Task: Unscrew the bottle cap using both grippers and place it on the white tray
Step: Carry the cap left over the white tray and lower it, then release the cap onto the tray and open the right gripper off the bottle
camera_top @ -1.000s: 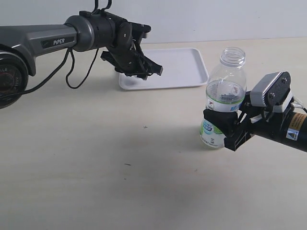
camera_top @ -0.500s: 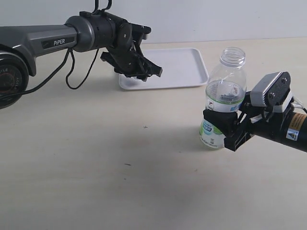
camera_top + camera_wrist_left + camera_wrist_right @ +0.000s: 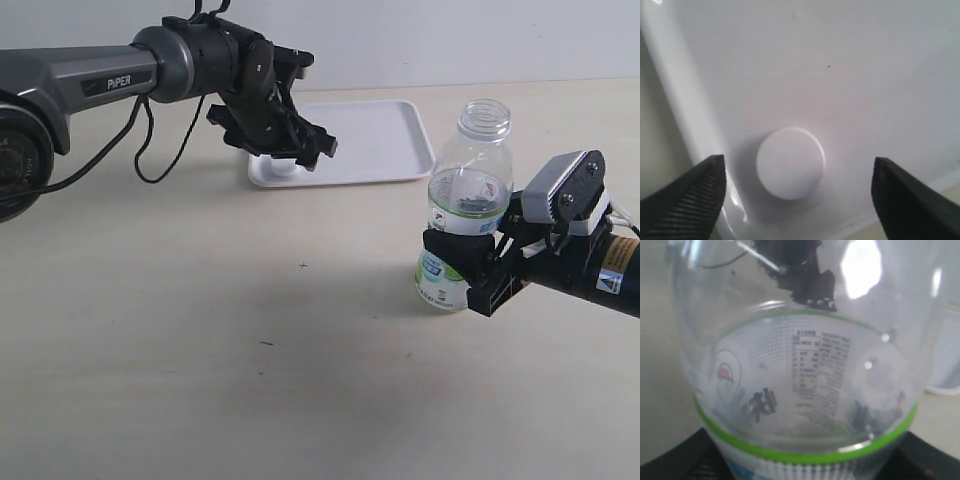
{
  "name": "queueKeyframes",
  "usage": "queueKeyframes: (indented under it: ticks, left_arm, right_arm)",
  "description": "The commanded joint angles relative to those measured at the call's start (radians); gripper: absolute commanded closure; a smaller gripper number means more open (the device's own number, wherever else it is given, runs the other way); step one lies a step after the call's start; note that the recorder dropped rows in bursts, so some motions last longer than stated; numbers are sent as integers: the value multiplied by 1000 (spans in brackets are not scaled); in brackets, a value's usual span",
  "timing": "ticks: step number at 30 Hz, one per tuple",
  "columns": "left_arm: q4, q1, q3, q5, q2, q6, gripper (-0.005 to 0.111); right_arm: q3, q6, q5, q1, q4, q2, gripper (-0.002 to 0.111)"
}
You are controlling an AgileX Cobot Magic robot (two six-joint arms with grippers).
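The white bottle cap (image 3: 791, 162) lies flat on the white tray (image 3: 865, 75), close to its rim. My left gripper (image 3: 797, 169) hovers open above it, a dark finger on either side and neither touching. From outside, the cap (image 3: 284, 167) shows at the tray's (image 3: 380, 140) near left corner, just under the left gripper (image 3: 292, 152). The clear bottle (image 3: 470, 190) stands upright and uncapped at the right. My right gripper (image 3: 468, 268) is shut on its labelled lower body; the bottle (image 3: 810, 370) fills the right wrist view.
A beige tabletop (image 3: 250, 330) stretches across the front and left. The left arm's loose black cable (image 3: 150, 150) hangs down beside the tray's left end. A pale wall closes the back.
The left gripper has opened wider over the tray's near left corner, and the cap now shows lying on the tray beneath it. Bottle and right gripper have not moved.
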Motion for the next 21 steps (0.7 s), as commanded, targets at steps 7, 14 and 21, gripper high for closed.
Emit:
queueKeyframes:
  ticks: [7,14,21]
  left_arm:
    - [2,3,1,59,-40,23,30]
    - [2,3,1,88,-42,34,30]
    - [2,3,1,152,-74,43,30]
  right_arm:
    - [-2,13,-50,-3,44,-3,40]
    - [-2,66,-50,-3,65,-3,27]
    - [-2,54,-50,-3,63,-3,24]
